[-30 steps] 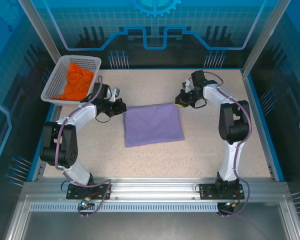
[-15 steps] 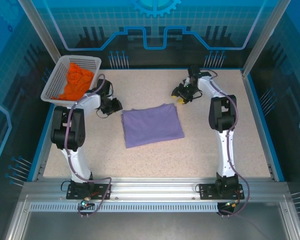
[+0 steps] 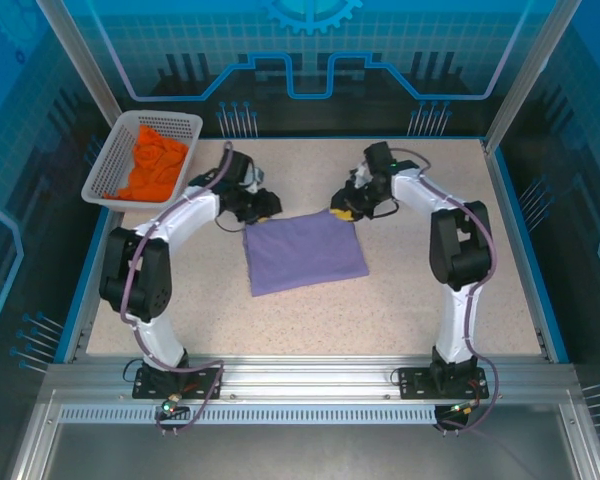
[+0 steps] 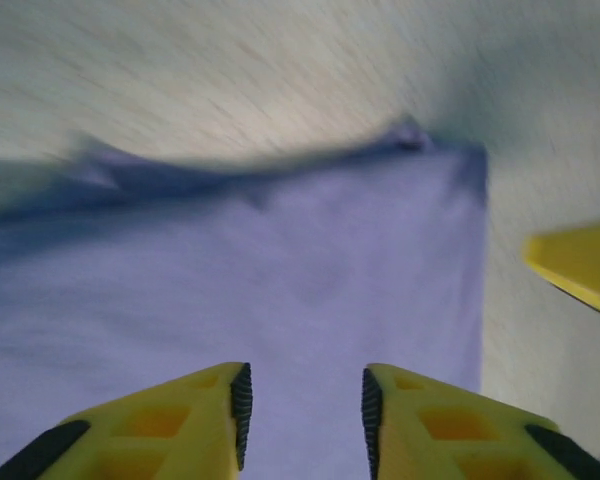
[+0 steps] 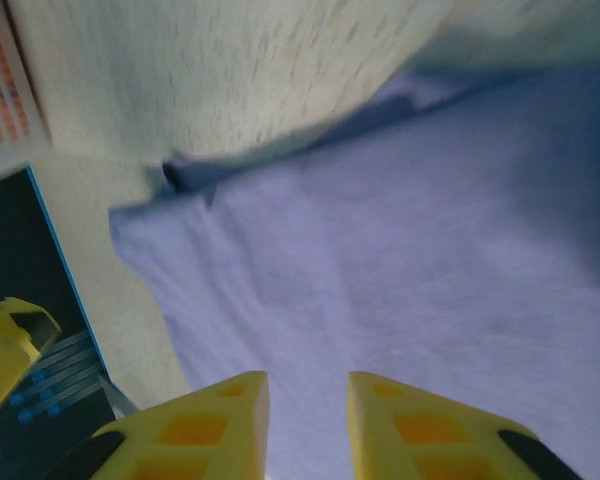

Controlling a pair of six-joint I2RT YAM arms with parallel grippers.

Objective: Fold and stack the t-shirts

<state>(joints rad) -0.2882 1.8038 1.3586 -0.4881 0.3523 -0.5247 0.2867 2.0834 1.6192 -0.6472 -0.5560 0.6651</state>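
both arms have swung in over the far corners of the folded lavender-purple cloth t-shirt, which lies flat on the speckled worktop. left end effector and right end effector are slightly parted and empty. likely next: pinch the corners and fold.

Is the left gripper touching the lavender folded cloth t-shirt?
No. The left wrist view shows the left gripper open, its fingers over the lavender folded cloth t-shirt, well above it.

White mesh basket at far-left corner of speckled beige table; aluminium rail along near edge.
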